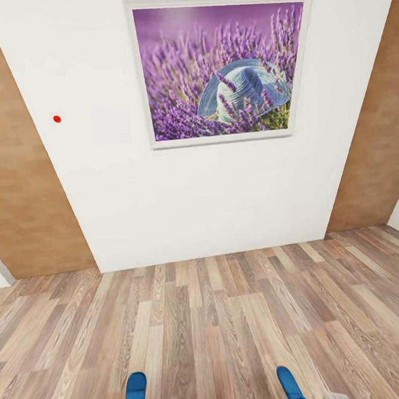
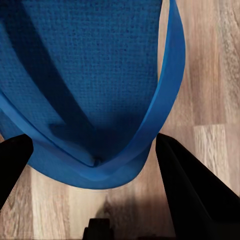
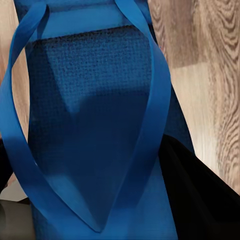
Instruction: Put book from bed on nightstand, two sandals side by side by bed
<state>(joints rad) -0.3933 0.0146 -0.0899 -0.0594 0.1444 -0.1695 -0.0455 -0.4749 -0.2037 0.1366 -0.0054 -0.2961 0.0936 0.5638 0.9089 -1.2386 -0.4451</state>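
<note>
- Head view: white wall [image 1: 182, 213] ahead, with a framed lavender-and-hat picture [image 1: 221, 69] upper centre, a small red dot [image 1: 57, 119] at mid-left, and brown panels on both sides.
- Wood-plank floor [image 1: 222, 324] fills the lower half. No bed, book or nightstand in sight, so the robot looks to be in transit.
- Two blue sandals sit at the bottom edge: left sandal [image 1: 135, 394] bottom left, right sandal [image 1: 292, 385] bottom right, well apart, a grey bit of arm hardware under each.
- Left claw [image 2: 95, 172]: dark fingers [image 2: 187, 185] spread at either side of the sandal's toe end, sole between them. Looks held, but pad contact is not visible; cannot tell the grip for sure.
- Right claw [image 3: 95, 200]: dark fingers show at either side of the sandal's sole and strap, the left one only partly in view. Opening cannot be told.
- Step in hand, as I judge it: carry both sandals to the bedside. Keep the arms steady and low while the base turns, find the bed first, then set the pair down parallel, toes the same way, just beside the frame.
- Wrist views give the weave, the straps [image 2: 170, 100] and the toe post up close; the head view gives the room heading and how far apart the sandals ride.
</note>
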